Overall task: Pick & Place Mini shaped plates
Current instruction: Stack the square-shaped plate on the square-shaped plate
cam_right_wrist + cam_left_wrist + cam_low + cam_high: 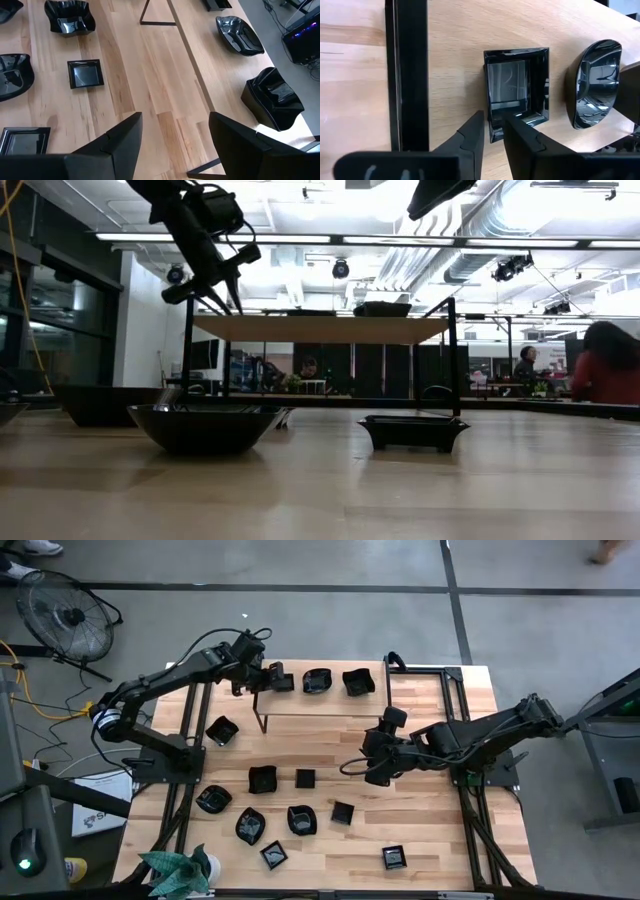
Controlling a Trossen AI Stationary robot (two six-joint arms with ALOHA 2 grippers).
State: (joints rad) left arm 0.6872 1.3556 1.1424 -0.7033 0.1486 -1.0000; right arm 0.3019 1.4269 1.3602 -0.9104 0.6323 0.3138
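On the shelf, left claw (492,137) narrowly parted astride square plate (516,90) rim.

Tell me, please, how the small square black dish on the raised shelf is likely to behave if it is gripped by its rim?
The square dish looks rigid and should keep its shape. Its glossy surface mirrors the lights, so the left pincer might slip on it. Its flat base on the wooden shelf suggests that it would slide rather than roll.

Bright, even light falls from ceiling strip lights (350,238), which glare white in the low view. The nearest table (320,500) surface there is blurred. Glossy square plate (516,95) mirrors the lights at twelve o'clock. Shadows stay soft.
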